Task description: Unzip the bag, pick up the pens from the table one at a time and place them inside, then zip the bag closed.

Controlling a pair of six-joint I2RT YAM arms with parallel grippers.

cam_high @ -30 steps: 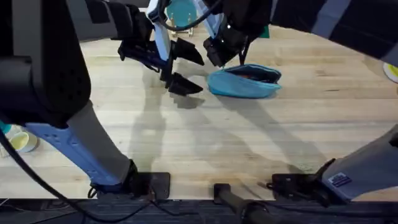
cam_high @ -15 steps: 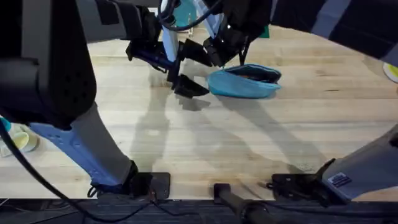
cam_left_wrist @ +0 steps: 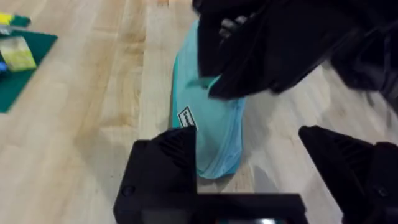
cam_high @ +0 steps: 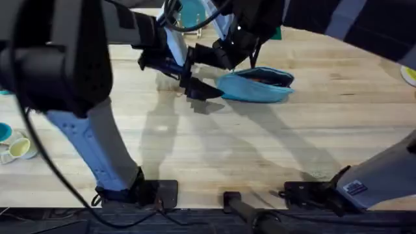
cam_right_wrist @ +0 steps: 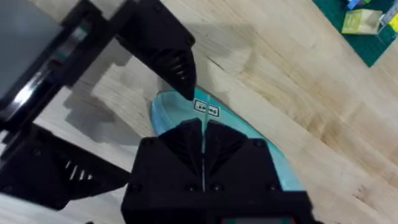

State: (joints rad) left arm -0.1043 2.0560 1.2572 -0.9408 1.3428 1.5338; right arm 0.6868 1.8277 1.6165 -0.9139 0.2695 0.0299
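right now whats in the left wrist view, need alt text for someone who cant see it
A light blue bag lies on the wooden table, its near end between the left gripper's open black fingers. The right gripper hangs dark over the bag's far part, hiding it. A green mat sits at the table's edge.

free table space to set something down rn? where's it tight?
Free: the broad bare stretch of table between the bag and the arm bases, and the strip to the right of the bag. Tight: the bag's left end, where the left hand is open around it and the right hand is shut right beside it.
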